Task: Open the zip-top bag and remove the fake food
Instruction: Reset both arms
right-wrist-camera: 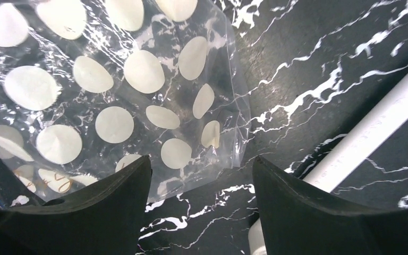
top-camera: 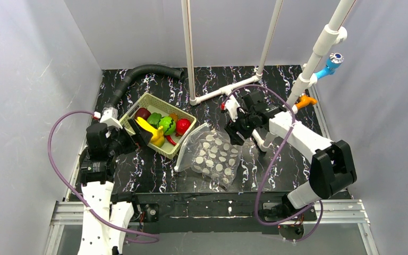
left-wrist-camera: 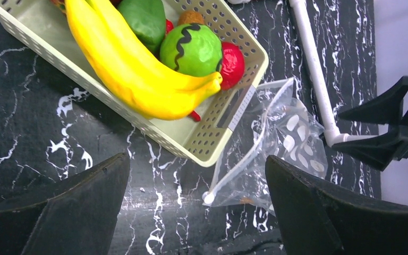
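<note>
The zip-top bag (top-camera: pixel 213 155), clear with off-white dots, lies on the black marble table just right of the basket, its mouth edge toward the basket; no food shows inside it. The fake food lies in the pale green basket (top-camera: pixel 151 100): a yellow banana (top-camera: pixel 152 130), green pieces (top-camera: pixel 167 125), a bright red piece (top-camera: pixel 183 126) and a dark red piece (top-camera: pixel 142 113). My left gripper (top-camera: pixel 141 134) is open and empty above the basket's near side. My right gripper (top-camera: pixel 236 133) is open and empty above the bag's far right corner. The left wrist view shows the banana (left-wrist-camera: pixel 133 69), the basket (left-wrist-camera: pixel 204 149) and the bag (left-wrist-camera: pixel 276 154). The right wrist view shows the bag (right-wrist-camera: pixel 111 90).
A white pipe frame (top-camera: pixel 220 91) stands on the table behind the bag, and one of its pipes (right-wrist-camera: pixel 372 133) lies close to my right gripper. An orange clamp (top-camera: pixel 306 100) and a blue fitting (top-camera: pixel 332 64) sit on the right upright. A black hose (top-camera: pixel 138 74) curves at the back left.
</note>
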